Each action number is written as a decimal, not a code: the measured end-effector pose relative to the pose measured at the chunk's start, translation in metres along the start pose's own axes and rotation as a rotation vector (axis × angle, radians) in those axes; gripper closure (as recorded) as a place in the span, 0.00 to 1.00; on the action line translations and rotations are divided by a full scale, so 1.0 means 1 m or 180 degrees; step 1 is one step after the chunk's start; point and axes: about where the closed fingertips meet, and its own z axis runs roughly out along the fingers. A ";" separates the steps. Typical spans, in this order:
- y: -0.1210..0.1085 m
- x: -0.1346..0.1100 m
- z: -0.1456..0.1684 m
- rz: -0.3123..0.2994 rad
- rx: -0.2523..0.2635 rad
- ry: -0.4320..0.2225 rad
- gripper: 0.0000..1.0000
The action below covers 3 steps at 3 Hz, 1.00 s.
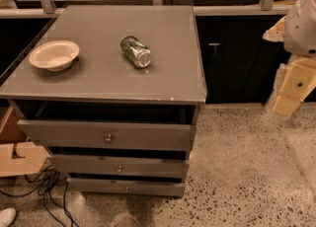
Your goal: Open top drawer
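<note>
Cables (pixel 47 189) on floor, bottom left. Bowl (pixel 54 55) upright on tabletop (pixel 98 80), left. Top drawer (pixel 148 136) under tabletop edge, pulled partly out, knob (pixel 108 138) centred. Can (pixel 136 51) on its side mid-tabletop. Claw (pixel 290 90) far right, well apart from drawer; fingers apart.

Gripper (pixel 285 101) hangs at 3 o'clock, well right of dresser (pixel 98 80), above speckled floor (pixel 247 171). You get open lane across that floor to drawer fronts. Top drawer (pixel 106 134) sits ajar: dark slot above its front, under overhanging slab. Knob (pixel 108 138) has bare panel either side. At 8 o'clock, wooden box (pixel 17 159) and cables (pixel 47 189) crowd your left flank. On slab: bowl (pixel 54 55) at 10 o'clock, can (pixel 136 51) lying at 12, bare surface near front edge. Dark cabinet (pixel 237 58) blocks 1 o'clock.
</note>
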 end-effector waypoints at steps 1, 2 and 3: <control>0.000 0.000 0.000 0.0000 0.0000 0.0000 0.00; 0.000 0.000 0.000 0.0000 0.0000 0.0000 0.15; 0.000 0.000 0.000 0.0000 0.0000 0.0000 0.39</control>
